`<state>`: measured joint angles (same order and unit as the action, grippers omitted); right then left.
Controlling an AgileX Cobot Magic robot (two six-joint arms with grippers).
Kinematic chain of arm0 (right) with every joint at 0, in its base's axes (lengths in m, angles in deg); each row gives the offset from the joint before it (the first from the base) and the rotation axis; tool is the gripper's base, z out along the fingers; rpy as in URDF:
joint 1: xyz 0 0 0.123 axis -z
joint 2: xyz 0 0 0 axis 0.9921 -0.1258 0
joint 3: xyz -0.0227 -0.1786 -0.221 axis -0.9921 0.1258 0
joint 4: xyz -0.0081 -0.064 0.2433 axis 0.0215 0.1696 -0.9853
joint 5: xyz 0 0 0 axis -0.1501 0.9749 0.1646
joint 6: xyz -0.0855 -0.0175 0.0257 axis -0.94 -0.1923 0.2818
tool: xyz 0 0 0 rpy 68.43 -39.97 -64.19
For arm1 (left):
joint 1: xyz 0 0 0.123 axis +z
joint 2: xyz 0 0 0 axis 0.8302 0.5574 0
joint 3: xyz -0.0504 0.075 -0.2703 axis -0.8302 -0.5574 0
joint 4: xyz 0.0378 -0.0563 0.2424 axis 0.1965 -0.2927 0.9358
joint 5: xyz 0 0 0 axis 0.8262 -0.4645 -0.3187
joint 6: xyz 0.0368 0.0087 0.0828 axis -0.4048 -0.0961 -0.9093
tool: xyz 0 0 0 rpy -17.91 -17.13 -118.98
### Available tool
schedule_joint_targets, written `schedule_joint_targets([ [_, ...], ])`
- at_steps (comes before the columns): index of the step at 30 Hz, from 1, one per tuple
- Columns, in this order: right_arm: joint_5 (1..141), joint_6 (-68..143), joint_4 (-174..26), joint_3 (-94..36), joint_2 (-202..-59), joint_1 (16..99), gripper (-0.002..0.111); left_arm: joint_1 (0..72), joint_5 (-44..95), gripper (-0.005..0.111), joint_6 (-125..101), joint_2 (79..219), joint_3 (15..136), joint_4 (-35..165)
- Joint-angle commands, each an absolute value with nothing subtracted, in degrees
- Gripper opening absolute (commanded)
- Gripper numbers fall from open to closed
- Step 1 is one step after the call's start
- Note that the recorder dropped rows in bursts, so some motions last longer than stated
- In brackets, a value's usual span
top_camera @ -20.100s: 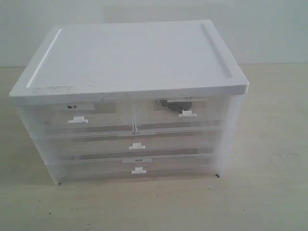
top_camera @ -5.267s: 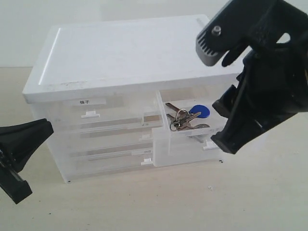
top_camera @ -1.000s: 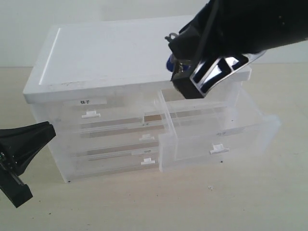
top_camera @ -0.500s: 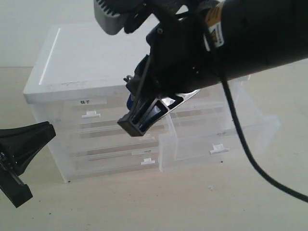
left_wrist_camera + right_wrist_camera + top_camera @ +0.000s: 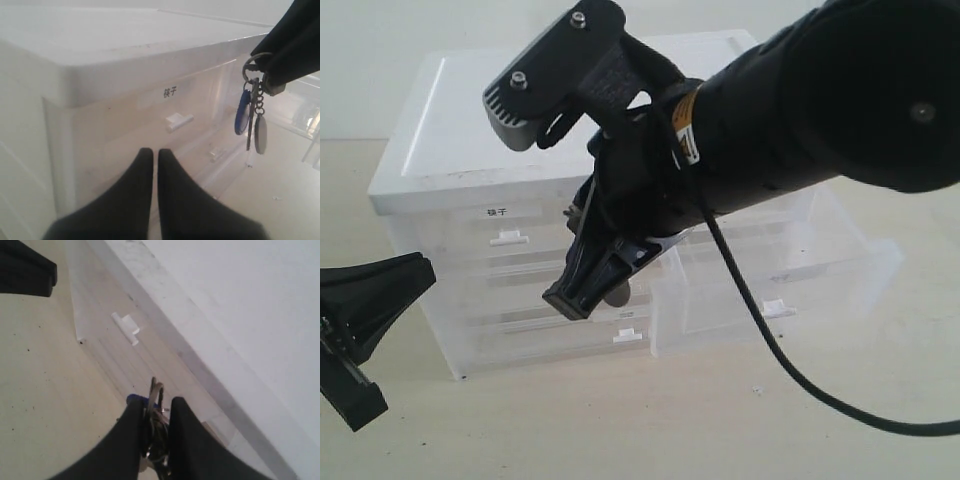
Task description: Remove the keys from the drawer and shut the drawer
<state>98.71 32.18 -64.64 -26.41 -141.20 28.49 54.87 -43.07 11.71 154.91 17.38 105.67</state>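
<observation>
My left gripper (image 5: 152, 155) sits at the far left, well above the table (image 5: 620, 430). Its fingers are pressed nearly together w/ only a thin slit between them and nothing in them. It points at the front of the white cabinet (image 5: 570, 110) but is apart from it. Straight ahead of it is the upper-left half drawer (image 5: 520, 250), pushed in, w/ a label in black characters and a small white tab (image 5: 508, 238).

Toward the middle, my right arm reaches across the cabinet front from the right and blocks much of it in the exterior view. My right gripper (image 5: 578, 298) slants down-left w/ its tip in front of the drawer stack, clear of the table. It's clamped on the keys (image 5: 252, 120). The ring is pinched at the fingertips, and the blue fob (image 5: 243, 112) and grey keys dangle below in the air, outside any drawer.

On the right, the drawer (image 5: 790, 270) stands pulled well out of the cabinet w/ its tab handle (image 5: 775, 308) facing front.
</observation>
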Motion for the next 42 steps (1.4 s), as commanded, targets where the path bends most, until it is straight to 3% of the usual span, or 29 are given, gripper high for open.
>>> schedule_joint_targets([
  [1,98.6,32.0,-64.4,-26.7,-141.1,28.3,0.000,54.9,-44.0,0.005,12.1,155.1,17.7,106.1],
  [28,101.3,30.5,-63.2,-26.7,-143.3,28.3,0.001,54.9,-43.8,0.005,12.3,155.1,17.7,106.1],
  [35,100.9,30.5,-63.2,-26.7,-143.3,28.3,0.033,54.9,-43.8,0.005,12.7,155.1,17.7,106.1],
  [42,100.4,30.5,-63.2,-26.7,-143.2,28.3,0.034,54.9,-44.4,0.005,13.3,155.1,17.7,111.5],
])
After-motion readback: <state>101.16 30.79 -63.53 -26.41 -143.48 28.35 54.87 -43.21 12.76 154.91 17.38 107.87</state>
